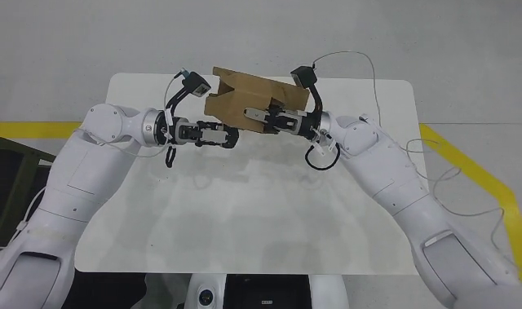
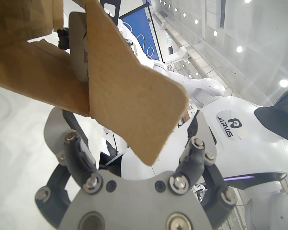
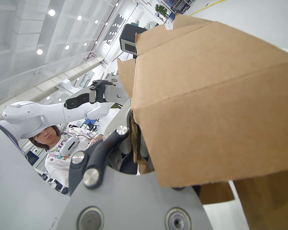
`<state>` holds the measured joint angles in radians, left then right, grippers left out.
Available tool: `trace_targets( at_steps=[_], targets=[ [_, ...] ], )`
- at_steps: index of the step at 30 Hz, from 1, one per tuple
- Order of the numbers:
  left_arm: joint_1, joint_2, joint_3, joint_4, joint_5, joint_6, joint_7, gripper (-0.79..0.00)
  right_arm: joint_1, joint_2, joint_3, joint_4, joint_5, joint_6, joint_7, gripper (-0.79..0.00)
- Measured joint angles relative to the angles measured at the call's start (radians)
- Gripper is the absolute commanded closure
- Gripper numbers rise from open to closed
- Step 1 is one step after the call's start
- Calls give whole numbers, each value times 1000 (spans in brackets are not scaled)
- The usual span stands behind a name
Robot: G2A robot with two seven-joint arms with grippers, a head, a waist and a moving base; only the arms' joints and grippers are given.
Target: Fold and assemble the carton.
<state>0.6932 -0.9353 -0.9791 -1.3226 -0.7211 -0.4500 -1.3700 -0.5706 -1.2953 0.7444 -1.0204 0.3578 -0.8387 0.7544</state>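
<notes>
Right tool (image 1: 254, 113) grips carton (image 1: 236, 93) near table's (image 1: 245, 219) far edge

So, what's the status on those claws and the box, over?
Right claw shut on brown cardboard carton, held above white table. Left claw open, loose flap between its fingers. Nothing blocking.

**White table on a grey floor**

The table (image 1: 269, 219) has a plain white top with rounded corners, seen from above. It stands on a pale grey floor (image 1: 81, 32), where a yellow line (image 1: 33, 130) runs out past its left and right sides. The brown carton (image 1: 245, 97) is over the far middle of the top; it is held clear of the surface
</notes>
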Motion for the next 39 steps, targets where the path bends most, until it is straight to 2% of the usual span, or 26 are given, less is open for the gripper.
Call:
trace_targets(
  at_steps=[5, 18, 25, 31, 39],
  targets=[
    [4, -1, -11, 5, 5, 4, -4, -785, -3, 0, 15, 17, -3, 0, 21, 0],
    [-3, 14, -105, 82, 22, -12, 12, -785, -66, 39, 84, -19, 79, 62, 242, 0],
    [-2, 24, -115, 101, 175, -41, 41, -785, -85, 56, 112, -69, 123, 106, 334, 0],
    [-9, 29, -106, 133, 310, -72, 71, -785, -106, 73, 124, -121, 155, 143, 370, 0],
    [-23, 26, -84, 158, 411, -95, 97, -785, -121, 89, 119, -163, 184, 156, 383, 0]
  ],
)
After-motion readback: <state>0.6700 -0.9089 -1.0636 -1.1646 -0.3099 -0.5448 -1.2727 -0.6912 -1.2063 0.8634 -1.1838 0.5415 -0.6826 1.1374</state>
